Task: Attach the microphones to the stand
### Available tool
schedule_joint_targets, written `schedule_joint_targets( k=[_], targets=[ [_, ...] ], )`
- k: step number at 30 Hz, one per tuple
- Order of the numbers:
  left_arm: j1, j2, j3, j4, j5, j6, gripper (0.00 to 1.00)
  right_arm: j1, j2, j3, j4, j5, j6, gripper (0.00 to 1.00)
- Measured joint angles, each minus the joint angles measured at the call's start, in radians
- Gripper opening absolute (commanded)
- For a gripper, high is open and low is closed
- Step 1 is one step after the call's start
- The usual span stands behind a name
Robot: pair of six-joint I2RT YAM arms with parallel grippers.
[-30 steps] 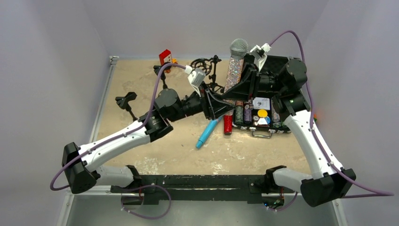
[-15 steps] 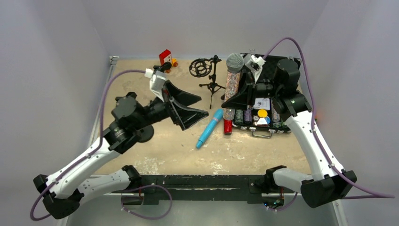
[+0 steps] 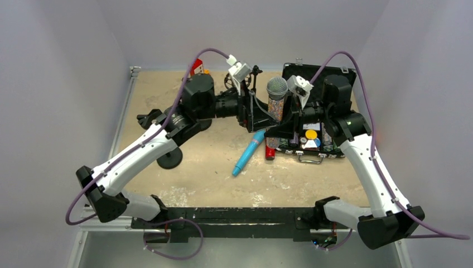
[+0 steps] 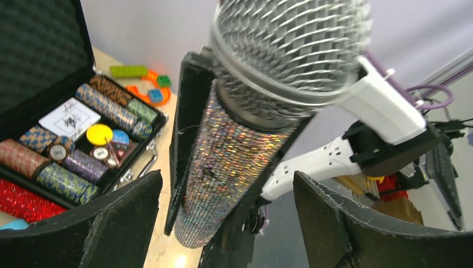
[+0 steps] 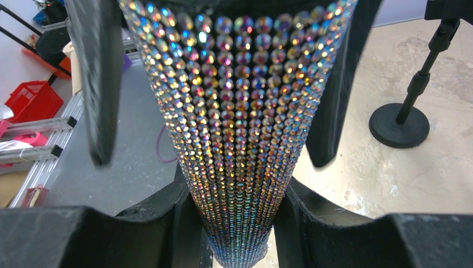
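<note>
holding silver-glitter microphone (image 3: 275, 106) upright, right tool (image 3: 279, 124) pinches its body; left tool (image 4: 226, 223) spread wide, facing it. mesh head (image 4: 290, 50) outside right wrist view.

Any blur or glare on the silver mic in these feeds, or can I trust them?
Top external: even light, sharp, no glare on the silver-glitter microphone. Left wrist: its mesh head looms close and slightly soft; the chip case behind is clear. Right wrist: the glitter body fills the frame with speckled highlights, the stand base beyond sharp.
</note>
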Motion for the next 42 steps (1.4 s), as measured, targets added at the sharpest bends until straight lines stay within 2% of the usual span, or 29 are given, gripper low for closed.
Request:
schedule_joint_targets(
  k=[4, 11, 28, 29, 33, 34, 35, 37, 38, 40, 42],
  targets=[
    [-0.017, 0.055, 0.027, -0.038, 0.000, 0.014, 0.83, 0.000, 0.000, 0.000, 0.000, -0.003, -0.001, 0.00],
    [-0.024, 0.070, 0.045, -0.005, -0.009, 0.041, 0.74, 0.000, 0.000, 0.000, 0.004, -0.021, 0.000, 0.00],
    [-0.024, 0.084, 0.080, 0.096, -0.041, 0.166, 0.68, 0.002, 0.002, -0.002, 0.027, -0.055, 0.034, 0.00],
    [-0.024, 0.089, 0.085, 0.102, -0.039, 0.167, 0.62, 0.002, 0.003, -0.002, 0.029, -0.055, 0.035, 0.00],
    [-0.025, 0.100, 0.090, 0.131, -0.005, 0.170, 0.10, 0.001, 0.008, -0.002, 0.029, -0.051, 0.051, 0.00],
    [-0.027, 0.101, 0.090, 0.134, -0.005, 0.174, 0.00, 0.000, 0.011, -0.002, 0.032, -0.052, 0.046, 0.06],
    [-0.027, 0.103, 0.090, 0.139, 0.002, 0.175, 0.00, -0.001, 0.011, -0.002, 0.036, -0.050, 0.045, 0.18],
    [-0.023, 0.106, 0.090, 0.145, 0.017, 0.175, 0.00, -0.001, 0.012, -0.002, 0.037, -0.050, 0.050, 0.61],
    [-0.022, 0.106, 0.089, 0.146, 0.018, 0.176, 0.00, -0.001, 0.013, -0.002, 0.037, -0.050, 0.050, 0.74],
    [-0.015, 0.094, 0.069, 0.159, 0.019, 0.183, 0.00, -0.001, 0.013, -0.002, 0.033, -0.051, 0.050, 0.84],
    [0.000, 0.053, 0.003, 0.166, 0.017, 0.183, 0.00, -0.004, 0.010, -0.002, 0.023, -0.048, 0.041, 0.87]
  ],
)
